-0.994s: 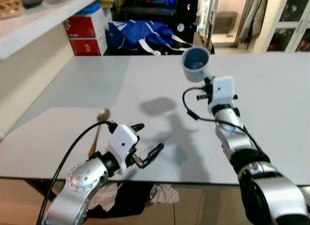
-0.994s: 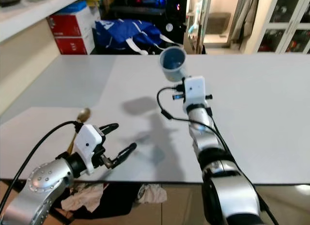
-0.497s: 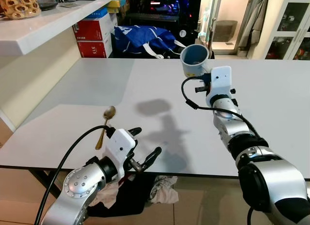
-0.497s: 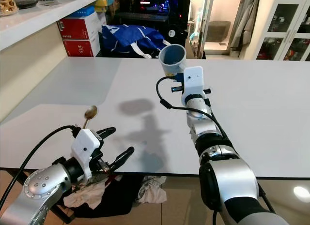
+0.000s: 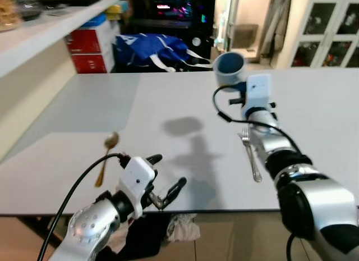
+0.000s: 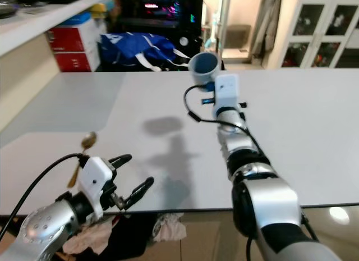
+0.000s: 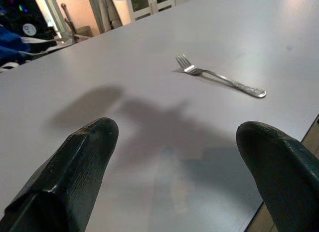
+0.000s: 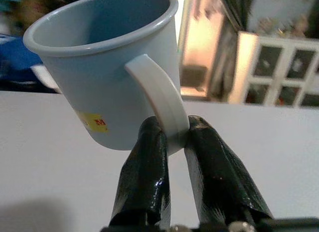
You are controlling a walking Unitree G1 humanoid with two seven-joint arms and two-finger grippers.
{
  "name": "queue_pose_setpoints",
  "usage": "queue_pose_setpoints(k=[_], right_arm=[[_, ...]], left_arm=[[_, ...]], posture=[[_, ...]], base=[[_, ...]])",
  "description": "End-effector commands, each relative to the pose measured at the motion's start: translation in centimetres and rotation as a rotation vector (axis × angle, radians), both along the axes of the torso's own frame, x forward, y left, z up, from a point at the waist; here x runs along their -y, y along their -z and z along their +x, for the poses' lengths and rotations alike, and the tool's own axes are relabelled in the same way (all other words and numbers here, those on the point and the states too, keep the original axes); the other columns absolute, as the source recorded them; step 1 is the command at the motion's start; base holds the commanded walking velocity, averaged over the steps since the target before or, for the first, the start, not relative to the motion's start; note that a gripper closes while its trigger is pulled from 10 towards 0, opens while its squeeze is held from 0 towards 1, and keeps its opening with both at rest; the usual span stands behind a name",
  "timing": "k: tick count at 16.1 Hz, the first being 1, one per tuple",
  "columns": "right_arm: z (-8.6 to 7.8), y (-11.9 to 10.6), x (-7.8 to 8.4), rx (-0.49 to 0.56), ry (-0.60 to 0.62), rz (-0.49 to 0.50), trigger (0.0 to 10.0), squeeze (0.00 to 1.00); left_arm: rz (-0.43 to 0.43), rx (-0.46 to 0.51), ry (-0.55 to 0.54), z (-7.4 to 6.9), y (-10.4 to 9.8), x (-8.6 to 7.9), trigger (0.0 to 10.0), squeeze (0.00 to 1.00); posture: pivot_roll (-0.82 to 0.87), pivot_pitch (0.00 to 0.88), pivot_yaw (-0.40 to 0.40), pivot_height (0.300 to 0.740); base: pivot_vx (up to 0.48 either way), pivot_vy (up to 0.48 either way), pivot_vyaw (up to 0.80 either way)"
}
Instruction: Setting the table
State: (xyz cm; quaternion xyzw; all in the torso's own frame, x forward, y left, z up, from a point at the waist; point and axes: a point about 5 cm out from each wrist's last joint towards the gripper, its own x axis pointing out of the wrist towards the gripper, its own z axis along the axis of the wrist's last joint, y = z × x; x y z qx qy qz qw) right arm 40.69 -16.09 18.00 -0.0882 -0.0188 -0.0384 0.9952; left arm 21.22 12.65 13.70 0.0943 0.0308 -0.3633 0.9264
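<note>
While the right claw [image 8: 167,142] holds a pale blue mug [image 5: 229,65] up over the far middle of the white table [image 5: 168,104], its two black fingers pinch only the thin white handle [image 8: 159,105], so the whole weight of the mug hangs from that narrow strip. The mug tilts with its mouth leaning away from the arm, well above the tabletop, and casts a soft shadow on the bare surface to the robot's left of the arm. A fork [image 5: 251,151] lies flat on the table just beside the right forearm, tines pointing away from the robot, and a gold spoon [image 5: 106,156] lies near the left edge. The left claw [image 5: 162,188] hovers low at the near edge with its fingers spread wide and holding nothing. The likely trouble is the grip: pinched at the handle alone, the mug could swivel or slip as the arm lowers, land on its rim and roll. Coming down too close to the fork could knock it askew, or set the mug's base on the fork's shaft so that it rocks.
</note>
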Motion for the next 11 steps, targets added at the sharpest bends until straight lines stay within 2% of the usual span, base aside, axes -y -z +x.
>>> queue_pose_setpoints(k=[1,3,7,11], right_arm=[[0.2,-0.2,-0.5,-0.023,0.007,0.042,0.0,0.00],[0.3,-0.1,-0.5,-0.035,0.008,0.048,0.0,0.00],[0.2,0.4,-0.7,-0.076,0.012,0.065,0.0,0.00],[-0.2,1.8,-0.7,-0.123,0.031,0.050,0.0,0.00]], left_arm=[[0.016,-0.020,-0.035,-0.5,-0.1,-0.8,10.0,0.00],[0.018,-0.027,-0.043,-0.9,-0.2,-1.0,10.0,0.00],[0.032,-0.064,-0.075,-2.7,-0.4,-1.8,10.0,0.00],[0.041,-0.090,-0.095,-4.3,-1.0,-2.1,10.0,0.00]], posture=[[0.12,0.033,0.038,0.740],[0.13,0.041,0.040,0.740],[0.19,0.090,0.042,0.740],[0.22,0.134,0.049,0.740]], base=[[0.000,0.000,0.00],[0.000,0.000,0.00],[0.000,0.000,0.00],[0.000,0.000,0.00]])
